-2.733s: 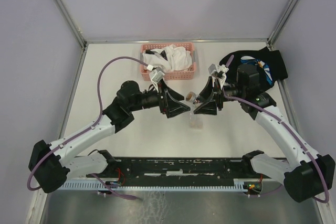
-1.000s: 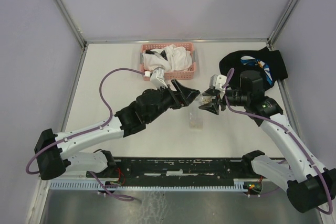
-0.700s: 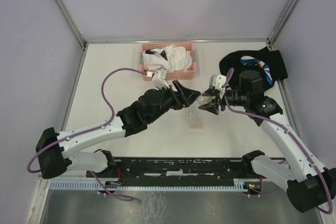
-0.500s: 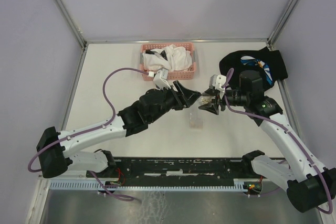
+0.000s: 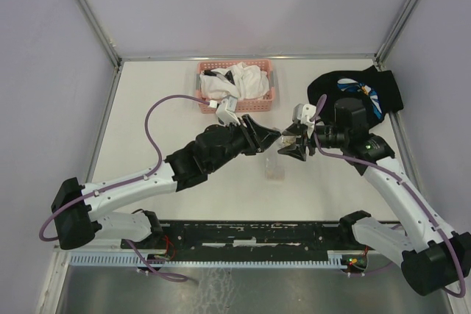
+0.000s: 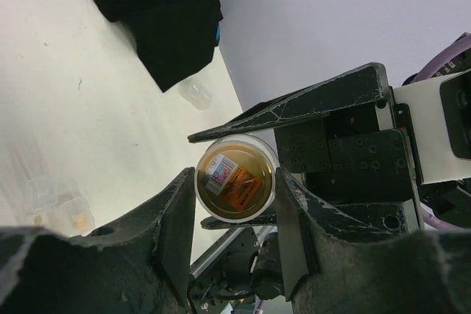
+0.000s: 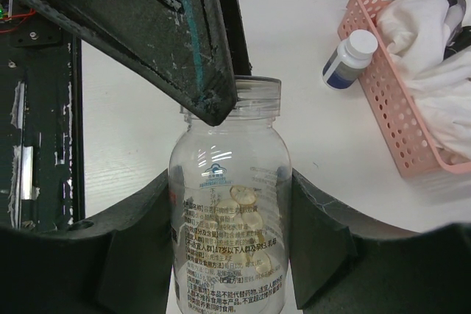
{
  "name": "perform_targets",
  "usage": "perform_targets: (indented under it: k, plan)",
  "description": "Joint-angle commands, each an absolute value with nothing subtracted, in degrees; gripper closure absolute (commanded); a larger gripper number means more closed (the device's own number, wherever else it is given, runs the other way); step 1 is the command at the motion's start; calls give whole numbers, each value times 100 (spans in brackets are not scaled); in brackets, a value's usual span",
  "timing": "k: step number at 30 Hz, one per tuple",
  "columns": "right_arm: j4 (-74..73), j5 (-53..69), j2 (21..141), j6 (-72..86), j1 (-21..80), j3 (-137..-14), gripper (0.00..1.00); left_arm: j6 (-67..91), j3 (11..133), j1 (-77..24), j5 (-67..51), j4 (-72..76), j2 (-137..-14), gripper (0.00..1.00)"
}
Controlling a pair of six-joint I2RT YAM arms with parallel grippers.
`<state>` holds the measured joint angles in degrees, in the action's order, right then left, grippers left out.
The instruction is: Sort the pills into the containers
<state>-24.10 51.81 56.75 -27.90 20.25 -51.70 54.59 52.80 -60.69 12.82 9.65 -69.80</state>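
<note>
Left gripper (image 5: 269, 136) flanked the mouth of the pill bottle (image 7: 229, 255) with 2 fingers; whether they pinched it, I could not tell. Right gripper (image 5: 288, 146) was clamped on its body. Below, the clear box (image 5: 274, 171) sat on the table (image 5: 147, 123). A tug could have spilled pills (image 7: 246, 215) outside it.

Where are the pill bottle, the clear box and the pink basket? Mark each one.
pill bottle (image 7: 228, 211): right wrist view, on its labelled body.
clear box (image 5: 274, 171): top external view, on its middle.
pink basket (image 7: 388, 108): right wrist view, on its perforated side wall.
</note>
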Motion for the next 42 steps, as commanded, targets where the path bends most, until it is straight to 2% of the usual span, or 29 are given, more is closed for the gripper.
perform_targets:
  k: [1, 11, 15, 18, 21, 24, 28, 33, 36, 39, 42]
  plan:
    - [-2263, 5401, 5751, -2597, 2057, -5338, 93, 5233, 5497, -6137, 951, 1160, -7009, 58]
    - [-1711, 6190, 5884, -1505, 2003, -5355, 94, 4882, 5375, -6138, 462, 1127, -7020, 73]
    - [-485, 7225, 6030, 88, 1906, -5220, 94, 4029, 5013, -6084, -590, 1669, -6807, 74]
    - [456, 7557, 6129, 1101, 1906, -5080, 95, 3645, 4768, -5752, -1921, 2159, -6765, 76]
    - [501, 7673, 6124, 1243, 1908, -5126, 96, 3830, 4473, -5278, -3276, 2921, -6819, 78]
    - [488, 7685, 6043, 1295, 1914, -5160, 96, 3771, 4411, -5064, -4151, 3217, -6971, 77]
    - [492, 7627, 5994, 1310, 1918, -5149, 96, 3361, 4585, -4951, -4289, 2891, -7079, 66]
    - [84, 7536, 5991, 948, 1914, -5220, 96, 3718, 4266, -4494, -3644, 3272, -6637, 37]
    - [-115, 7531, 5984, 773, 1916, -5279, 96, 3549, 4263, -4452, -3323, 2882, -6355, 23]
    - [-124, 7523, 5980, 745, 1909, -5266, 96, 3360, 4305, -4456, -3281, 2525, -6202, 14]
    - [-279, 7495, 5970, 590, 1914, -5289, 96, 3133, 4205, -4438, -3180, 2252, -5977, 10]
